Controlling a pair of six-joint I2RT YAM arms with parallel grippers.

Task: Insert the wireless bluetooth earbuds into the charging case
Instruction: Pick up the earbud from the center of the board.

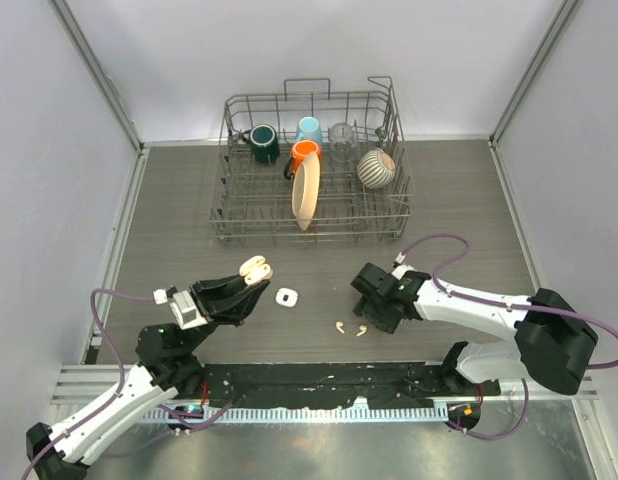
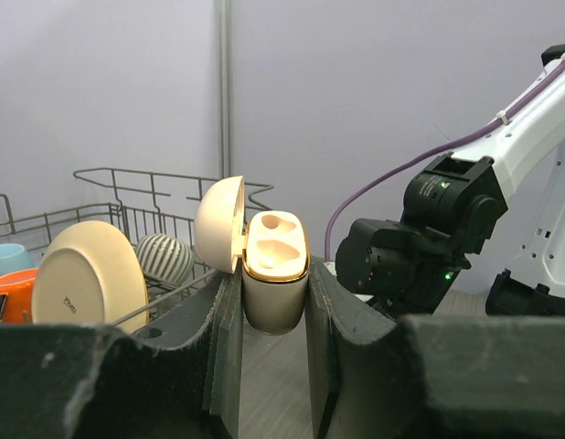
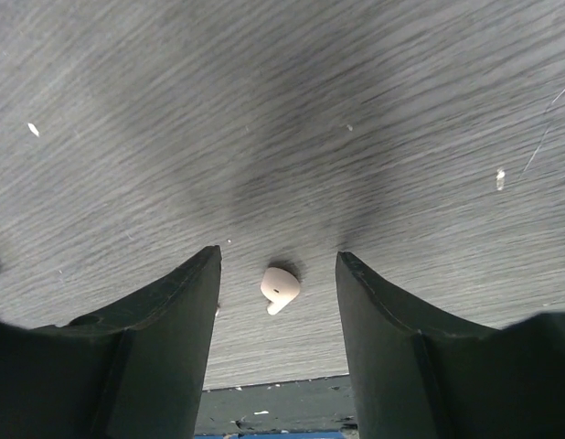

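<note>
Nearest us, our right hand (image 3: 278, 256) hangs low over the bench (image 1: 469, 200), jaws half wide and clear of the bud (image 3: 280, 290) lying between them, set, we judge, to pinch it up. A second bud (image 1: 338, 325) lies just beside. A little farther, past a spare case (image 1: 286, 296), our left hand (image 2: 275, 306) is clamped on the case (image 2: 275, 274), lifted off the bench with its lid (image 2: 218, 224) thrown back so the empty wells (image 2: 275, 251) can take the buds. The rack (image 1: 249, 232) stands well behind.
</note>
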